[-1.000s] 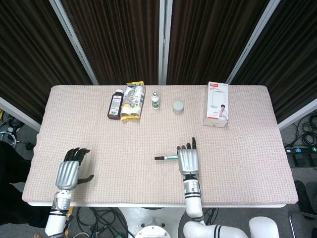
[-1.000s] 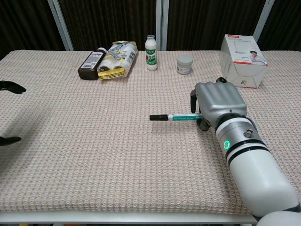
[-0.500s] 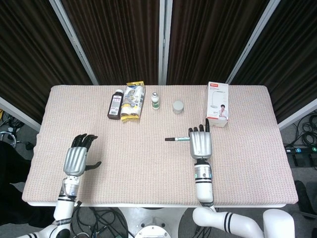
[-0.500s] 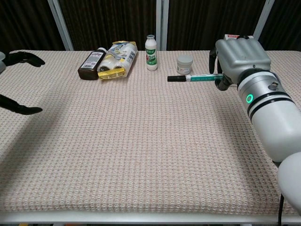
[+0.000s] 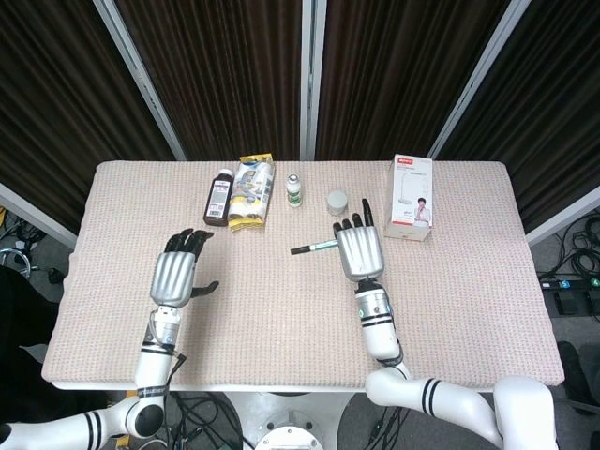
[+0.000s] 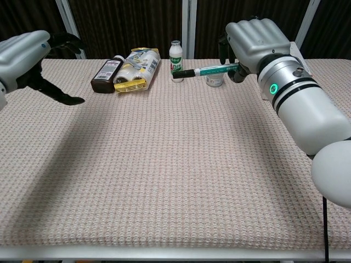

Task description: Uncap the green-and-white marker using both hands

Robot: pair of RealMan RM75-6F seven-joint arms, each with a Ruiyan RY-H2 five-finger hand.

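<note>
My right hand [image 5: 361, 251] [image 6: 253, 43] is raised above the table and grips the green-and-white marker [image 5: 315, 247] [image 6: 204, 70] by its rear end. The marker lies roughly level, its black cap [image 5: 301, 250] [image 6: 184, 73] pointing towards my left side. My left hand [image 5: 178, 269] [image 6: 28, 56] is also lifted, well apart from the marker, with its fingers spread and nothing in it.
Along the far edge of the table [image 5: 281, 309] lie a brown bottle [image 5: 219, 197], a yellow snack bag [image 5: 250, 191], a small white bottle [image 5: 294, 190], a grey jar [image 5: 337, 202] and a white box [image 5: 412, 197].
My right hand has lifted the marker off the table and carried it up and forwards. My left hand has risen and moved inwards towards the middle.
</note>
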